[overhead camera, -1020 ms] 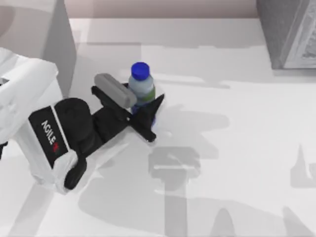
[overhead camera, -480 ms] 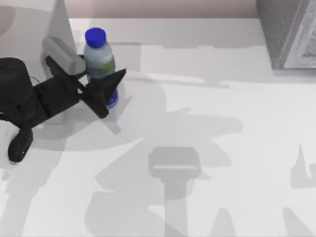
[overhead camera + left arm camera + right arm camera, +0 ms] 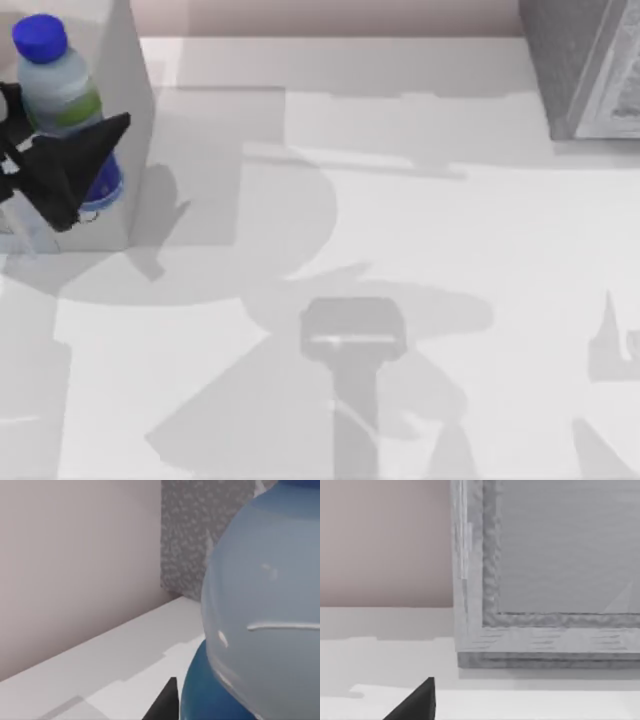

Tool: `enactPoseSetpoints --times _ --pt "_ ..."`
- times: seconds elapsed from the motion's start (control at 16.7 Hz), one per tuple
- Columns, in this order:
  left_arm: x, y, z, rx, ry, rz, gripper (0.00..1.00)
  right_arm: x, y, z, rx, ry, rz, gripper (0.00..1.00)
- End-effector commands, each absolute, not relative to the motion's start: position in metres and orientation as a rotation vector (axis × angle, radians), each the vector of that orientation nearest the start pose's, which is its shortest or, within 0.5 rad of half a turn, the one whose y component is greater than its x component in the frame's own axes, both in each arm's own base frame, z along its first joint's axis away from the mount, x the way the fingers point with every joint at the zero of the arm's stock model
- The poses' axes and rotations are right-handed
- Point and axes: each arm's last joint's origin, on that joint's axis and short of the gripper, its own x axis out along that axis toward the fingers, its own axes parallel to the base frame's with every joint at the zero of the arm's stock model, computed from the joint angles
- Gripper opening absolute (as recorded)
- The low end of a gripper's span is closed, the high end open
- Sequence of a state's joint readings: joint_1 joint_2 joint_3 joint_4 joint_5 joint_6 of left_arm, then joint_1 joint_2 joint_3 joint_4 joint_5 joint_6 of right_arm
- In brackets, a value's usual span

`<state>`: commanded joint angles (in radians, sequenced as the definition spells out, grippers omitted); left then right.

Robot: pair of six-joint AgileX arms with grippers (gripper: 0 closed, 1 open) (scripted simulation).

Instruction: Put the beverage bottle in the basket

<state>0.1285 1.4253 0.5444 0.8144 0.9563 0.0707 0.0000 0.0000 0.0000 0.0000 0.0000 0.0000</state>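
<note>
Bottle first, from the top view: one beverage bottle (image 3: 62,105) stands at the upper left of the frame, its blue cap near the top edge, pale shoulders and green band below, dark blue label lowest. My left gripper (image 3: 55,165) is clamped on it across the lower body, with one black finger (image 3: 85,150) crossing the label; the rest of the gripper and the whole left arm are cut off by the left edge of the frame. Bottle and gripper overlap a pale grey box-like wall (image 3: 135,120) in the upper left corner, whose top and left side are also cut off, so I cannot tell whether the bottle is over it, in it or just in front of it. One grey speckled block (image 3: 585,65) sits in the upper right corner, cropped by the top and right edges. Between the two, the white table (image 3: 400,230) lies open across the middle and lower frame, bearing shadows alone.

Left wrist view: the bottle (image 3: 265,625) crowds the right side of the frame, pale shoulder above and blue label beneath, cut off at the right and bottom edges. A black fingertip (image 3: 167,705) pokes up at the bottom edge, right against the label. The speckled block (image 3: 200,535) stands at upper centre.

Right wrist view: one black fingertip (image 3: 417,702) shows at the bottom edge, left of centre; whether my right gripper is open I cannot tell. The grey block's framed face (image 3: 555,565) takes up the right side of the frame.
</note>
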Motion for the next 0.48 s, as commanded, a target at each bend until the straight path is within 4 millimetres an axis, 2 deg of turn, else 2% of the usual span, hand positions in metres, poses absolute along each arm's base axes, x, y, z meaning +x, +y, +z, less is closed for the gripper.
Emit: enactPoseSetpoints --times 0.18,0.3,0.48 --pt "0.242 0.030 0.229 0.036 -0.004 -0.797 0.00 0.106 -0.001 0.160 0.000 0.000 0.000 1.00" --pt "0.211 0.042 0.249 0.066 -0.035 -0.768 0.00 0.106 -0.001 0.160 0.000 0.000 0.000 1.00" --pt "0.168 0.050 0.255 0.063 -0.026 -0.758 0.00 0.106 -0.001 0.160 0.000 0.000 0.000 1.00"
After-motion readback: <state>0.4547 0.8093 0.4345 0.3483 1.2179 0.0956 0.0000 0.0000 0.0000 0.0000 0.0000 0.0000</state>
